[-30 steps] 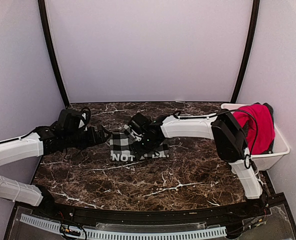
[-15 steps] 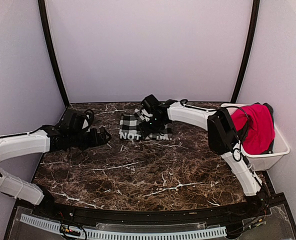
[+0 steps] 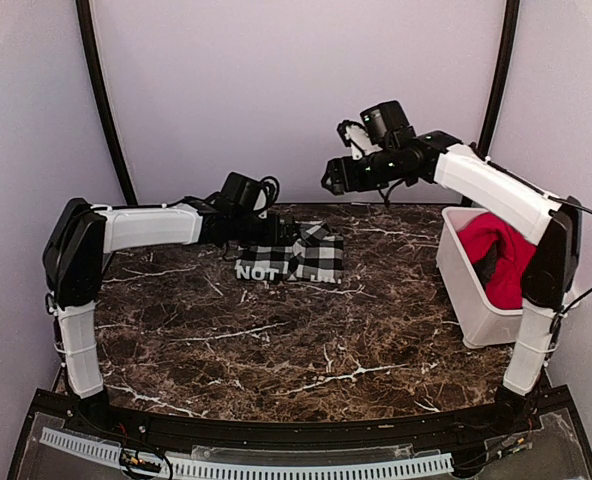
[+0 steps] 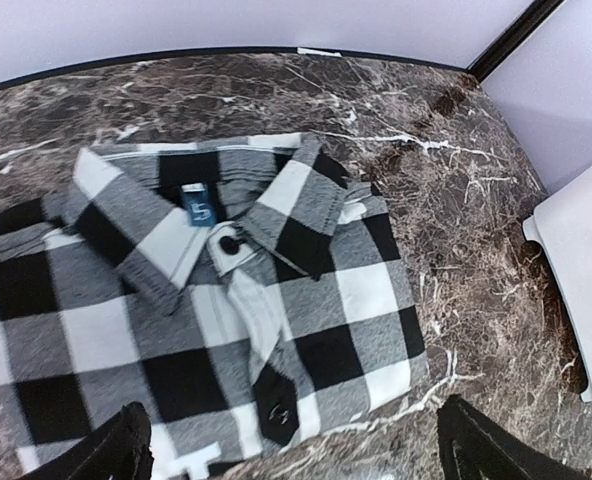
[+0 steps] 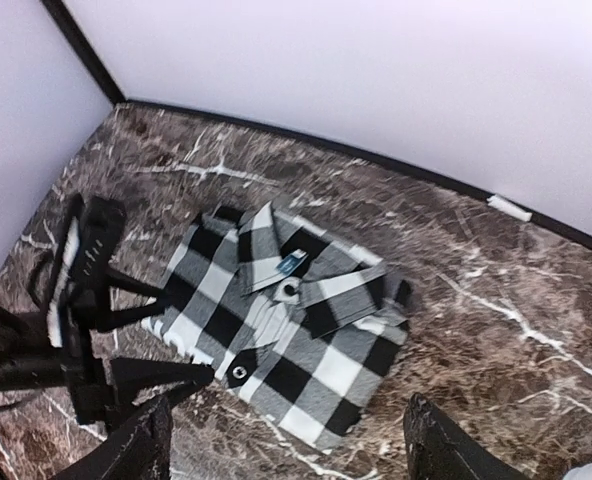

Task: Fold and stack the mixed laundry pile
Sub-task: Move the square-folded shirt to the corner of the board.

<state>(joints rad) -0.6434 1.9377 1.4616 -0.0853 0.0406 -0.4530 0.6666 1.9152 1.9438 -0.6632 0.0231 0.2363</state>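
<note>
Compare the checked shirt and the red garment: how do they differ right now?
The checked shirt lies folded flat on the table; the red garment sits bunched in the white bin. The shirt is black-and-white checked with white lettering; the red garment is plain. The shirt's collar and buttons show; the red garment's shape cannot be told. Both are soft cloth.
</note>
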